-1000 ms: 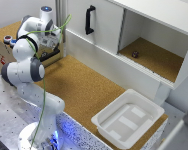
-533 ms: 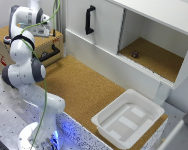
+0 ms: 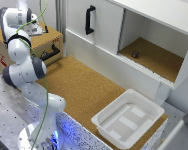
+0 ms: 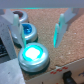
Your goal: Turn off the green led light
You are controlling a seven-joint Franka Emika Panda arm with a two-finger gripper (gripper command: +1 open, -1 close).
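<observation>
Now poised with gripper [image 4: 36, 27] fingers spread apart, holding nothing, directly above the lit green led light [image 4: 33, 54] on the cork board. Best lowered squarely onto the glowing centre, avoiding the blue button [image 4: 26, 31] just beyond.

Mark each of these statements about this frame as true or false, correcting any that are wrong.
1. The green LED button is lit. True.
2. The white tray sits inside the open cabinet. False: it rests on the cork surface in front of the cabinet.
3. A blue button lies beyond the lit one. True.
4. The gripper is pressing the lit button. False: its fingers hang above it, apart.
5. The cabinet compartment holds a small dark object. True.
</observation>
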